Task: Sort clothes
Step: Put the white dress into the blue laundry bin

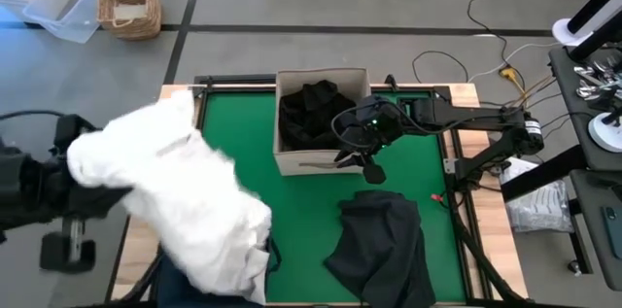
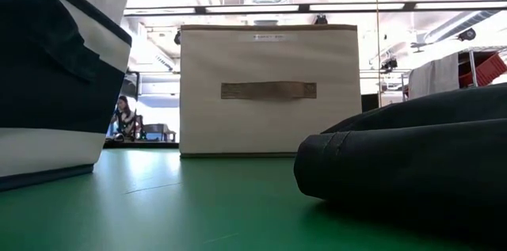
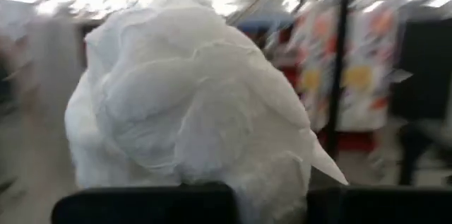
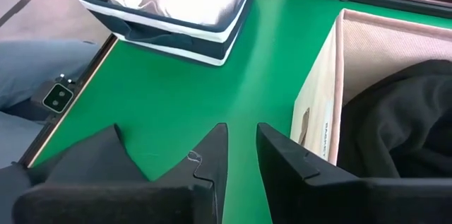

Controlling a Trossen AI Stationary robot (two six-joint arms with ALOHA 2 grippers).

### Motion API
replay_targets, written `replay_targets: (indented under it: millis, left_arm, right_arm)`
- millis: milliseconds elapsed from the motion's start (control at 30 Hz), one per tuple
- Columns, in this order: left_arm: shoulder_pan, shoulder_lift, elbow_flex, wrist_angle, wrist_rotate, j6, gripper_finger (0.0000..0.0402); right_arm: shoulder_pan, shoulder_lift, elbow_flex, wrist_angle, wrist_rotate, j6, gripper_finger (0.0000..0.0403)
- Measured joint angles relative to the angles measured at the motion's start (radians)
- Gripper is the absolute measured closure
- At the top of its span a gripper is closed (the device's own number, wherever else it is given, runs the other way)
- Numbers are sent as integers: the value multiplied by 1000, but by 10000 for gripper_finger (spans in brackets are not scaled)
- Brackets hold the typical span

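My left gripper (image 1: 80,164) is at the table's left edge, shut on a large white garment (image 1: 185,201) that billows over the table's left side and fills the left wrist view (image 3: 183,97). My right gripper (image 4: 240,143) is open and empty above the green table, just in front of the beige fabric box (image 1: 321,157). The box holds black clothes (image 1: 313,114). A dark grey garment (image 1: 384,245) lies bunched on the table near its front edge and fills the right of the low view (image 2: 412,152). My left gripper holds the white garment, but the cloth itself covers the fingers (image 3: 148,203), so which part it has cannot be told. The garment is bunched in several folds. It is lifted and spreads out from the gripper toward the table's right and near side.
A navy bin with white trim (image 4: 162,37) holding white cloth stands at the table's left, mostly under the lifted garment in the high view. It looms at the left of the low view (image 2: 55,85). Bare green table (image 1: 301,221) lies between the bin, box and dark garment.
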Motion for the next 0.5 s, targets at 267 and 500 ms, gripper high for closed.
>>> replay_targets:
  millis: [267, 500]
  left_arm:
    - [61, -19, -27, -132, -96, -126, 395]
    - [106, 14, -76, -221, -95, -327, 395]
  right_arm:
    - [0, 0, 0, 0, 0, -12, 341]
    - [0, 0, 0, -1, 0, -12, 327]
